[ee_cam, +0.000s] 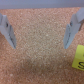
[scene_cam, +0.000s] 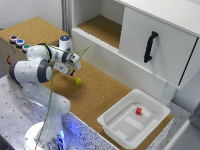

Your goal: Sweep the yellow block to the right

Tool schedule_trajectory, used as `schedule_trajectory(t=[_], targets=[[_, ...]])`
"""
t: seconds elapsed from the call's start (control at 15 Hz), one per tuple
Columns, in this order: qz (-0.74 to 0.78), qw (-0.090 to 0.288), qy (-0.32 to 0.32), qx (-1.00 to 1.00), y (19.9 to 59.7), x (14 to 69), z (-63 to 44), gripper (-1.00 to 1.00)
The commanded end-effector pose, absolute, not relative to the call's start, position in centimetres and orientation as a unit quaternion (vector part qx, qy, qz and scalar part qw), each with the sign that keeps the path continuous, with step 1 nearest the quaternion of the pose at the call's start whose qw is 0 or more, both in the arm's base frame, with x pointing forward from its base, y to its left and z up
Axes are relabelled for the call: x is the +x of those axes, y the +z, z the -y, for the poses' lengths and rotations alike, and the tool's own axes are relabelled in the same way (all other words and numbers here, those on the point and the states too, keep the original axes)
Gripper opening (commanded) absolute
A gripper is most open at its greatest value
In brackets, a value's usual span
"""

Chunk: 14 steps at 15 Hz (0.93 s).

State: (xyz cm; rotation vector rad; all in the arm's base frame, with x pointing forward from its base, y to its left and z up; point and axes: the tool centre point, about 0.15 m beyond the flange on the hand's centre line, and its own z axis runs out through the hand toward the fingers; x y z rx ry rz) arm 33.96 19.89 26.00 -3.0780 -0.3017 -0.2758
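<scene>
Yellow block (scene_cam: 78, 81) on cork just beside tool (scene_cam: 71, 71), outside fingers, tool spread wide, empty

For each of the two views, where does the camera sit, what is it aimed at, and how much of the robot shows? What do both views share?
Exterior view: raised, off the arm, looking down across the cork table; it shows the whole white arm, the tool, the yellow block, a white bin holding a red block, and a cabinet.
Wrist view: on the wrist, aimed along the tool at the cork; only the two spread fingers of the robot show.
Shared: the cork surface, the tool and the yellow block, cut by the wrist picture's edge.
</scene>
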Motion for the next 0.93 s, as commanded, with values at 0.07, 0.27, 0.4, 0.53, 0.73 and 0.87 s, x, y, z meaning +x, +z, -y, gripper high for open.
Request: schedule_trajectory(t=[0.07, 0.27, 0.4, 0.53, 0.73, 0.87], targets=[[0.089, -0.009, -0.065, -0.994, 25.3, 35.7, -21.2, 1.0], [0.089, -0.009, -0.065, -0.994, 25.3, 35.7, -21.2, 1.0], [0.089, -0.009, -0.065, -0.994, 25.3, 35.7, -21.2, 1.0], [0.089, -0.009, -0.065, -0.994, 25.3, 35.7, -21.2, 1.0], [0.089, -0.009, -0.065, -0.994, 25.3, 35.7, -21.2, 1.0], [0.097, 0.018, -0.089, -0.991, 26.0, 34.0, -19.9, 1.0]])
